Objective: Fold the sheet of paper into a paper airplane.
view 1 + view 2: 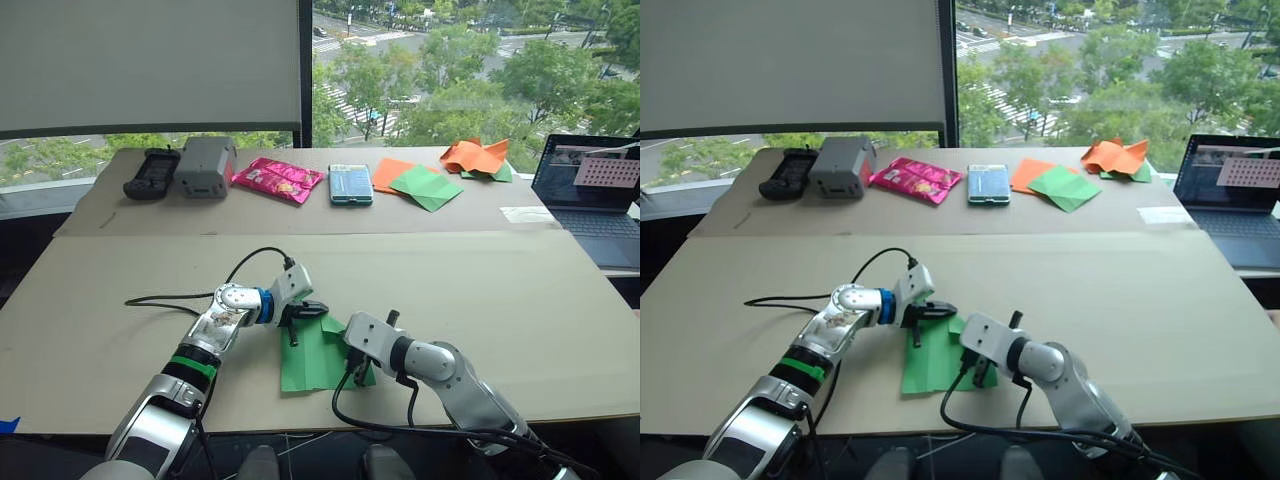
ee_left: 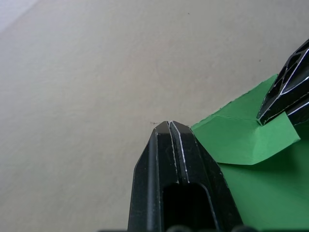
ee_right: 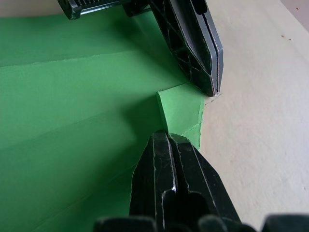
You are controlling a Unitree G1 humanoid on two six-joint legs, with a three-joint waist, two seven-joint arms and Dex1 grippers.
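Pressing sheet of paper (image 1: 312,358), both fingers closed, folded corner (image 3: 181,108)

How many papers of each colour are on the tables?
Green: 3 — the sheet of paper by the grippers, a flat square, a bit under the crumpled orange.
Orange: 2 — a flat sheet, a crumpled shape.
Total: 5

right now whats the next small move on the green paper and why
Probably open the right end effector and lift it off the small folded corner flap: the paper is barely folded, and both end effectors, the left included, sit shut at that corner.
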